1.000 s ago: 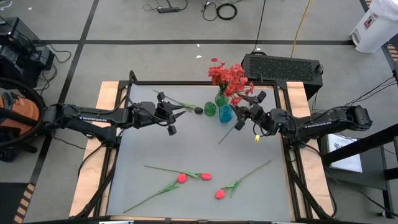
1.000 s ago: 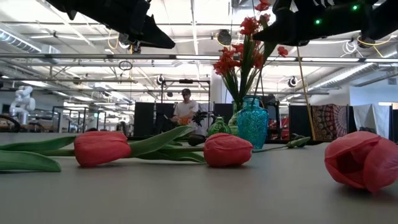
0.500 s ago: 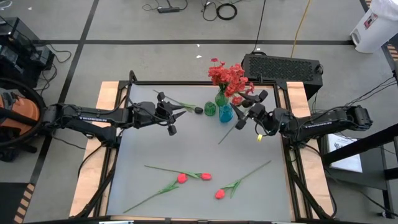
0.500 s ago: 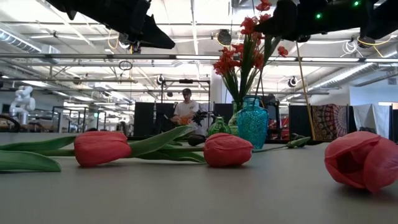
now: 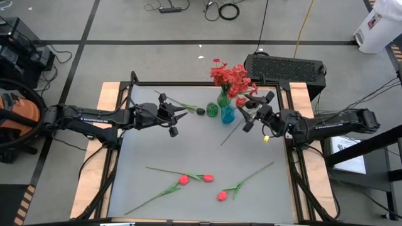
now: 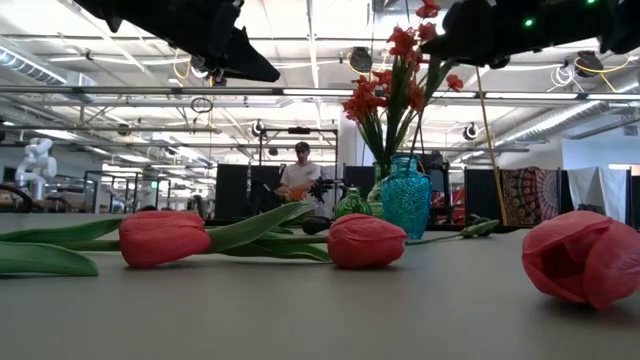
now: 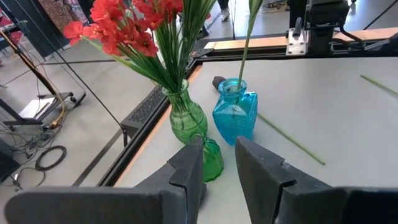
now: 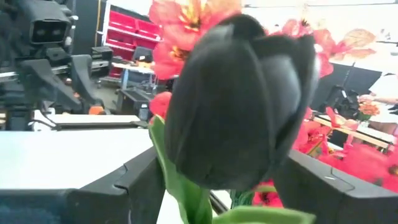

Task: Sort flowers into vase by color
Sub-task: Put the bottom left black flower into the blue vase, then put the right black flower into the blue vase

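Observation:
A black tulip bud (image 8: 239,99) fills the right wrist view, and my right gripper (image 8: 224,180) stands open with a finger on either side of it. In the high view that gripper (image 5: 251,113) hovers just right of the blue vase (image 5: 228,115). A thin green stem (image 7: 244,56) rises out of the blue vase (image 7: 235,115). Red blossoms (image 5: 231,76) stand in the tall green vase (image 7: 186,115). Three pinkish-red tulips (image 5: 208,178) lie on the near half of the table. My left gripper (image 5: 178,116) hovers left of the vases, narrowly open. My right gripper has the black bud (image 8: 186,162) between its spread fingers, with the stem and a leaf (image 8: 186,199) running down between them. I cannot tell whether either finger touches the flower.
A small round green vase (image 5: 211,110) stands beside the blue one, right before my left fingertips (image 7: 193,162). A dark-budded flower (image 5: 200,111) lies at the far side. A loose stem (image 5: 229,134) lies on the table near the blue vase. A person stands far behind the table (image 6: 297,175).
My right gripper has drifted a little toward the table's right edge, away from the vases. The vases and the flowers on the table have stayed put.

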You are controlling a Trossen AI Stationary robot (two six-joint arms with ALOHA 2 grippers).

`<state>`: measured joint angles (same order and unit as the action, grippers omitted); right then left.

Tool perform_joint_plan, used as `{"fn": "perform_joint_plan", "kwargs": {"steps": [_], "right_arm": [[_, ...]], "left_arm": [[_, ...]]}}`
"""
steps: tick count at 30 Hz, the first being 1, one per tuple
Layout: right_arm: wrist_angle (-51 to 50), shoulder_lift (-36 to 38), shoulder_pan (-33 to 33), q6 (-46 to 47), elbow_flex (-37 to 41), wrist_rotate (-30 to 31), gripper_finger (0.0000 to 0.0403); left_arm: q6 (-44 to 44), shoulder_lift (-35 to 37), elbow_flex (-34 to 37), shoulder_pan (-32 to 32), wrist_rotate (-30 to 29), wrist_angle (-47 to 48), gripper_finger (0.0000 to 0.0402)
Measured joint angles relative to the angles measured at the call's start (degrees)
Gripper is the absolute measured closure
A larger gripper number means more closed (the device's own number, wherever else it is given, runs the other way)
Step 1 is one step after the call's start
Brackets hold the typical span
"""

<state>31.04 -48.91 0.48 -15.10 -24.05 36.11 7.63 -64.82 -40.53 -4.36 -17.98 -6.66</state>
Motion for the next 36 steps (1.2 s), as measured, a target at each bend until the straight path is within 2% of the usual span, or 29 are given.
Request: {"fn": "perform_joint_plan", "kwargs": {"steps": [9, 14, 25, 36], "right_arm": [[-14.1, 7.1, 2.5, 6.2, 0.0, -0.2, 0.0142], [-20.2, 7.8, 3.6, 7.8, 0.0, -0.2, 0.0142], [-33.9, 8.1, 4.1, 17.7, 0.0, -0.2, 0.0142], [-43.4, 9.9, 4.1, 39.5, 0.0, -0.2, 0.0142]], "left_arm": [[-0.3, 0.0, 0.0, 0.0, 0.0, -0.1, 0.0299], [-1.0, 0.0, 0.0, 0.0, 0.0, -0.1, 0.0299], [-1.1, 0.0, 0.0, 0.0, 0.0, 0.2, 0.0299], [-0.9, 0.0, 0.0, 0.0, 0.0, 3.5, 0.0299]]}}
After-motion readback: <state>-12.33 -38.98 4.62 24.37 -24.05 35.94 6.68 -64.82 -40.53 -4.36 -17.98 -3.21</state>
